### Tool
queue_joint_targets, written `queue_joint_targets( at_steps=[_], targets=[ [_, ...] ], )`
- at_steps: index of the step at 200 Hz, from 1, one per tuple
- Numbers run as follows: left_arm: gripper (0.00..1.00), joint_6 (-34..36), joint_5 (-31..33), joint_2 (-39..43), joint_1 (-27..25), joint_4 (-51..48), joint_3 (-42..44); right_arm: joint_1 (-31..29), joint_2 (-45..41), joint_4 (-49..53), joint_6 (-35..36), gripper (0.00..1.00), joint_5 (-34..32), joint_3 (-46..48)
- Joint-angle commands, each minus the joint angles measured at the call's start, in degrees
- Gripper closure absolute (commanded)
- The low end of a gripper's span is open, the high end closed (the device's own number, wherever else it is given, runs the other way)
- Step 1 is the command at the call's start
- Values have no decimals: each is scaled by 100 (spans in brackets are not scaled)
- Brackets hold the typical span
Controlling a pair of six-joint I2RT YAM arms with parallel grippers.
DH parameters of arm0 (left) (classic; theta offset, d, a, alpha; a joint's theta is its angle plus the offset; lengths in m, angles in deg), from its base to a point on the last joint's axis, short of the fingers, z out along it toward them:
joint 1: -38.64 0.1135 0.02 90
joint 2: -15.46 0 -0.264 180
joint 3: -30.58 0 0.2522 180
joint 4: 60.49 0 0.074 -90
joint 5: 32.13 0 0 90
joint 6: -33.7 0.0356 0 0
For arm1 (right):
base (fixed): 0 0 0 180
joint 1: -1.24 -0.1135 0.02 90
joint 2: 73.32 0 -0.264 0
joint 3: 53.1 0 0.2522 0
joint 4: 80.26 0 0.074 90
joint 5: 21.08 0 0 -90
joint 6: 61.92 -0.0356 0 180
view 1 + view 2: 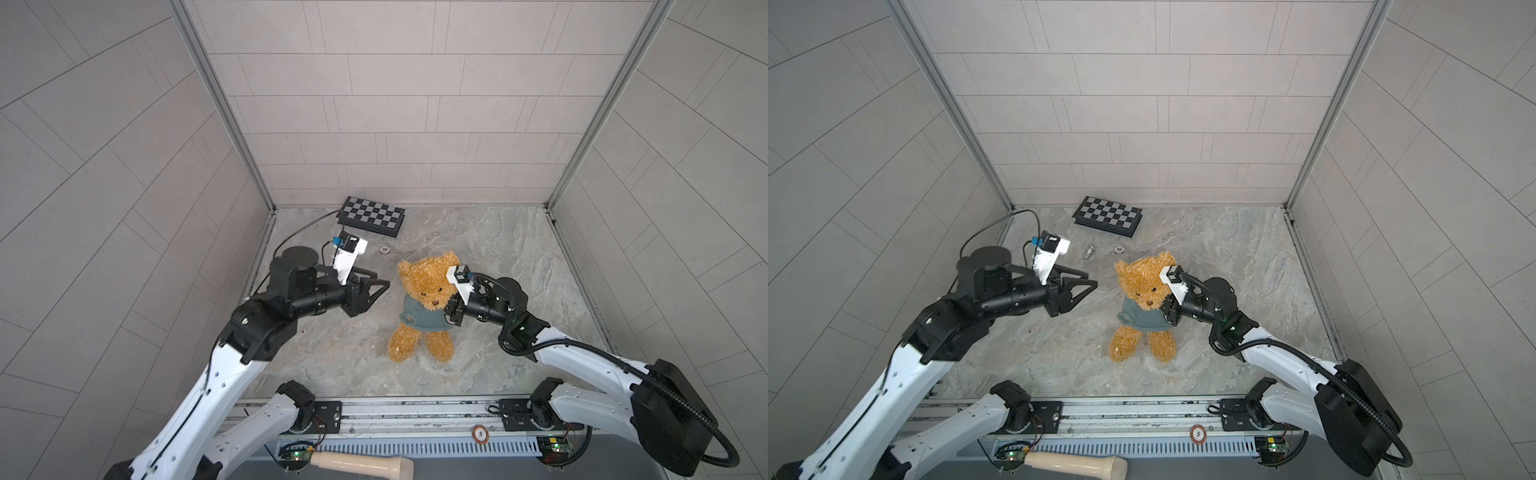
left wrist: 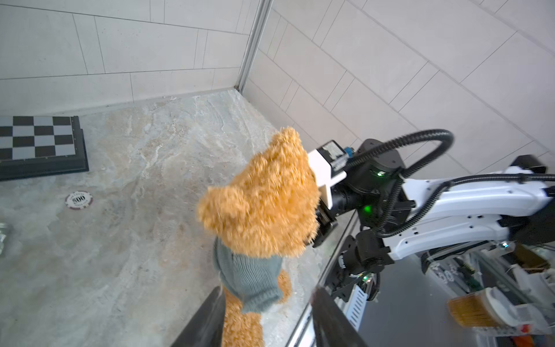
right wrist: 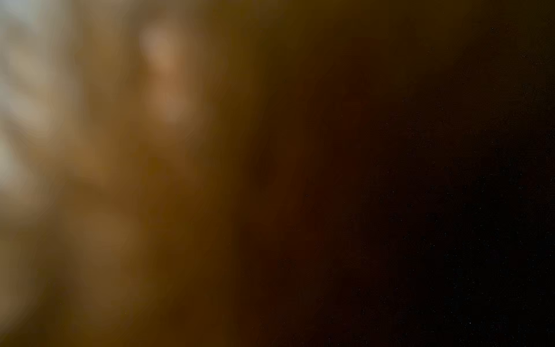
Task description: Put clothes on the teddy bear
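Left gripper (image 1: pixel 382 279): the two dark fingers (image 2: pixel 207 321) stand apart with nothing between them, pointing at the teddy bear (image 1: pixel 419 278) from its left-arm side. In both top views a strip of bare tabletop (image 1: pixel 498 270) separates the fingertips from the bear's ear, so they are near but not touching. In the left wrist view the bear's leg and the hem of its sweater (image 2: pixel 249 276) show beyond the gap between the fingers.

Right gripper (image 1: pixel 450 315): pressed into the bear's opposite side at shoulder height. Its fingertips are buried behind the head and fur, so how far they are open, and whether they hold anything, cannot be told. The right wrist view shows only blurred brown fur.

The bear is near the middle of the table, upright or nearly so, legs towards the front rail, face towards the top camera. The grey-green knitted sweater covers its torso; head and legs are bare. The right arm's wrist camera (image 1: pixel 459 276) overlaps one ear in both top views.

Surroundings: a poker chip (image 1: pixel 385 249) lies just behind the bear, a small silvery object (image 1: pixel 1089 251) beside it, and a chessboard (image 1: pixel 371 216) at the back wall. A second chip (image 1: pixel 480 434) and a beige handle (image 1: pixel 361 463) lie at the front, well apart from the bear
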Motion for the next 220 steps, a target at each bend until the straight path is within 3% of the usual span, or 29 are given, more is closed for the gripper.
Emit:
queue_joint_targets(
  at_steps=[1,26,76,220],
  targets=[
    [67,-473,100,328,-210,256,958,77,-192,-943,-498,100,-42,-7],
    [80,-805,494,452,-633,693,1397,95,-153,-1406,-696,100,-278,128],
    [79,-1146,844,-9,-1050,1697,1655,97,-122,-1571,-806,100,-394,131],
    [83,-1371,1021,-899,-1443,2204,1300,96,-140,-1577,-655,100,-514,250]
  ],
)
